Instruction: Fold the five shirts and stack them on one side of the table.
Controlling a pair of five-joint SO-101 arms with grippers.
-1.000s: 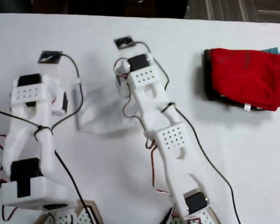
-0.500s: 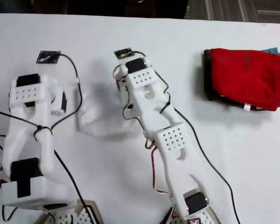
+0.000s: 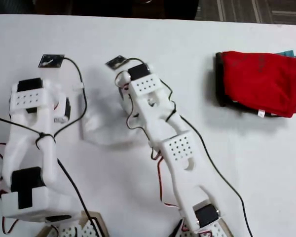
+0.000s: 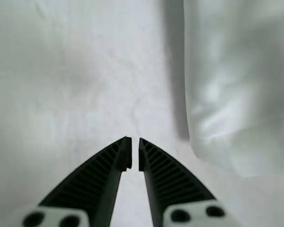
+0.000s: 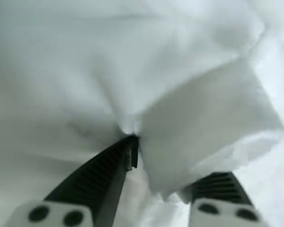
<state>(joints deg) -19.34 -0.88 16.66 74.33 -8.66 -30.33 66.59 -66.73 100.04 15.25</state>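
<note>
A white shirt lies crumpled on the white table, between the two arms and near the middle of the tabletop. The right arm stretches out from the near edge and ends over the shirt's far right part. In its wrist view, the right gripper has a thick fold of this shirt between its fingers, which are held a little apart by the cloth they pinch; the tip of the other finger is hidden under the fold. The left arm stands just beside the shirt on its left. The left gripper points down at bare table with its fingers almost together, only a thin slit between the tips and nothing in them; the shirt's edge lies near it but apart. Well away, by the right edge of the table, sits a stack of folded shirts: a red shirt on top, a dark shirt showing beneath it, and a teal shirt peeking out at the far corner.
</note>
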